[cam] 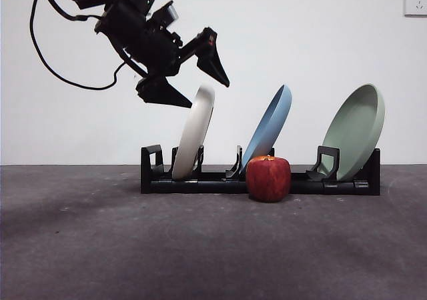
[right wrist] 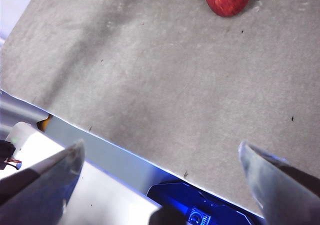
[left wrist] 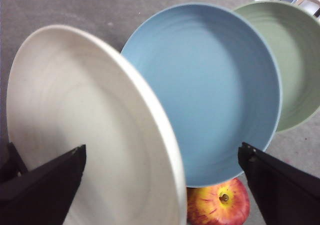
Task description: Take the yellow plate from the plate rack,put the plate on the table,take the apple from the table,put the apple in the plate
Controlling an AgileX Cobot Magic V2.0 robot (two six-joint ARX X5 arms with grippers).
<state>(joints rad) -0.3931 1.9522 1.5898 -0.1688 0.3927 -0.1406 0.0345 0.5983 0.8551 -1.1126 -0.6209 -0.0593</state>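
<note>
— While the arm hung in from the upper left, how did the left gripper [cam: 193, 80] stand?

— Jaws spread wide and holding nothing, one on each side of the yellow plate's [cam: 195, 132] top rim, not touching it as far as I could tell. That plate leaned in the leftmost slot of the plate rack [cam: 260, 182].

— And further right?

— A blue plate [cam: 270, 127] leaned in the middle slot and a pale green plate [cam: 358, 130] at the right end. The apple [cam: 268, 179] sat on the table [cam: 133, 247] just in front of the rack, below the blue plate.

— The surface and the room?

— Dark grey, rough and matte, with a plain white wall behind and a wall socket [cam: 415, 1] high at the right.

— The right gripper [right wrist: 160, 185]?

— It waited over the table's near edge, well apart from the apple, jaws wide and empty.
</note>
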